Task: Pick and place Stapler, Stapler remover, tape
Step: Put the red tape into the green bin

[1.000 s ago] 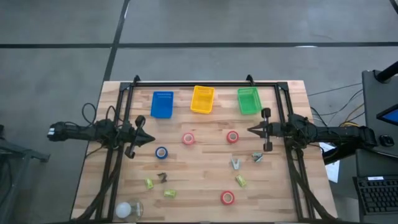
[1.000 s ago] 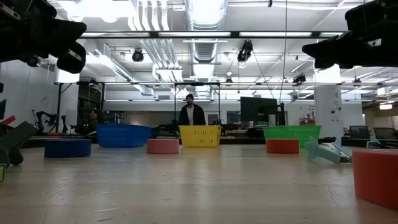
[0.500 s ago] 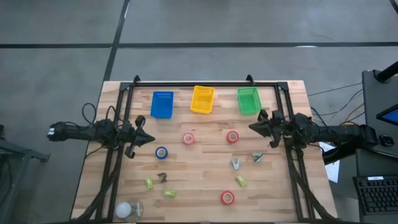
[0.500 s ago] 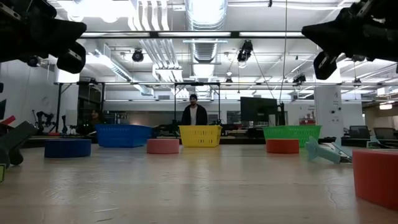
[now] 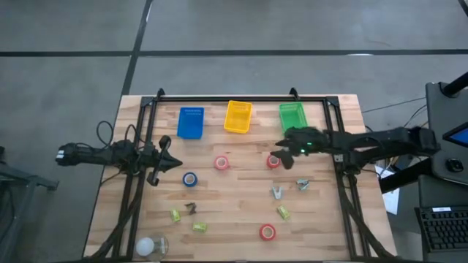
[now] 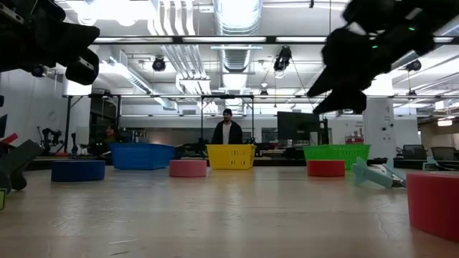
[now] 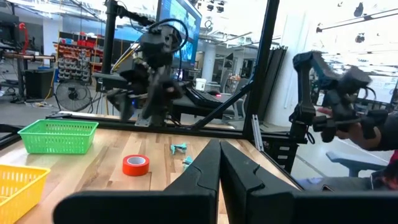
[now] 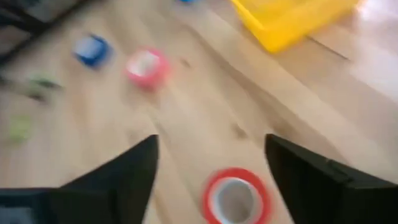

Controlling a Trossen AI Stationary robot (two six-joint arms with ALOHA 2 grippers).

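My right gripper [image 5: 281, 155] hangs open just above a red tape roll [image 5: 273, 161] near the green basket [image 5: 292, 117]; in the right wrist view the roll [image 8: 236, 199] shows between its spread fingers [image 8: 124, 177], untouched. Other tape rolls lie flat: red [image 5: 221, 163], blue [image 5: 190, 179], red [image 5: 268, 232]. Small yellow-green staplers [image 5: 283, 212] [image 5: 175, 215] and staple removers [image 5: 276, 191] [image 5: 191, 209] lie on the near half. My left gripper [image 5: 172, 162] waits shut above the table's left side.
Blue [image 5: 191, 123], yellow [image 5: 238, 117] and green baskets stand in a row at the far edge. A black frame [image 5: 234, 98] borders the table. A white bulb-like object [image 5: 150, 246] lies at the near left corner. A person [image 6: 226, 131] stands beyond the table.
My right gripper has swung from the table's right side toward the left and down, tipping its fingers toward the red tape roll by the green basket, and has opened. The tape rolls and other things lie where they were.
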